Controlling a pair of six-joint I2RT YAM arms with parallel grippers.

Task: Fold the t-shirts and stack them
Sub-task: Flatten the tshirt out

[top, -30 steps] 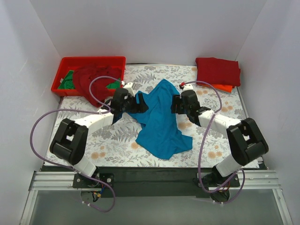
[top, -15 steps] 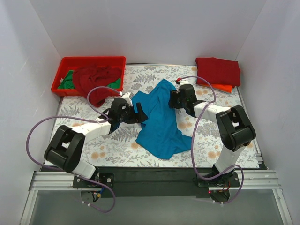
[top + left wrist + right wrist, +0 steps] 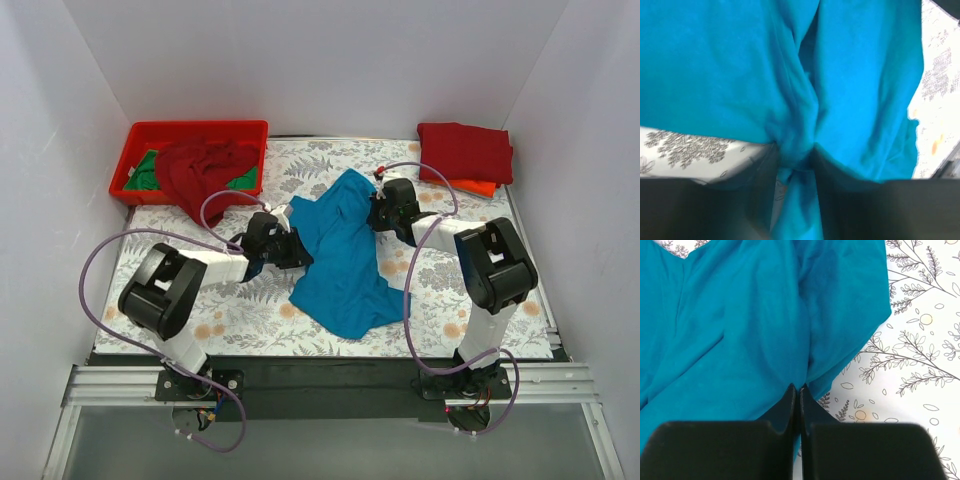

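Note:
A teal t-shirt [image 3: 345, 255] lies crumpled in the middle of the floral table. My left gripper [image 3: 291, 251] sits at its left edge, shut on a bunched fold of the teal t-shirt [image 3: 795, 150]. My right gripper [image 3: 378, 213] is at the shirt's upper right edge, jaws pressed together on the teal t-shirt's [image 3: 740, 330] hem. A dark red folded t-shirt [image 3: 465, 151] rests on an orange one [image 3: 481, 187] at the back right. Crumpled red [image 3: 205, 170] and green [image 3: 147, 172] t-shirts fill the red bin [image 3: 195, 128].
White walls close in the table on three sides. The red bin stands at the back left corner. Purple cables [image 3: 105, 255] loop over the table beside both arms. The black front rail [image 3: 320, 375] runs along the near edge.
Both grippers closed on the teal t-shirt's edges. The left gripper slid down and slightly right along the left edge; the right arm drew in toward the shirt's top right.

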